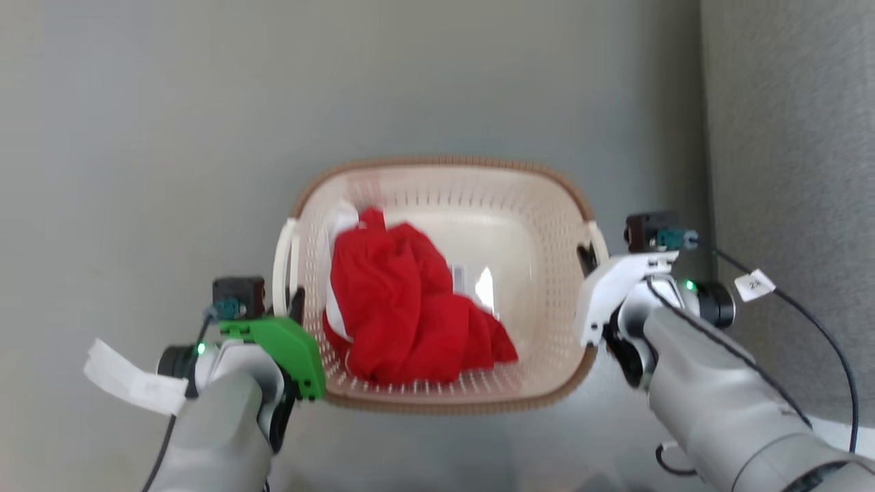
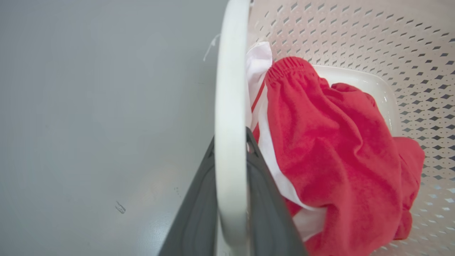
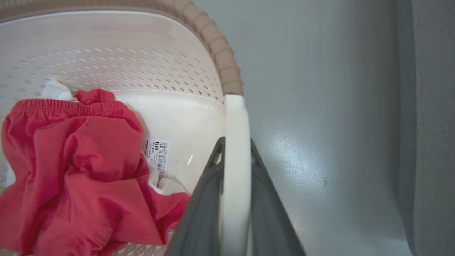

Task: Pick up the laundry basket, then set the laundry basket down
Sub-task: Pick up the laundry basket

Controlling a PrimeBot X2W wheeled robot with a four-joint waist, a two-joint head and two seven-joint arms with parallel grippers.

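Left gripper (image 2: 231,142), right gripper (image 3: 236,142): fingers (image 2: 265,202) clamp smooth loop handles (image 3: 236,117) of perforated laundry basket (image 1: 444,164).

Garment (image 1: 403,307) in laundry basket (image 1: 444,166), between left claw (image 2: 230,142) and right claw (image 3: 236,147).

Red garment (image 3: 71,177) partly hides sticker (image 3: 158,156) inside laundry basket (image 3: 220,53).
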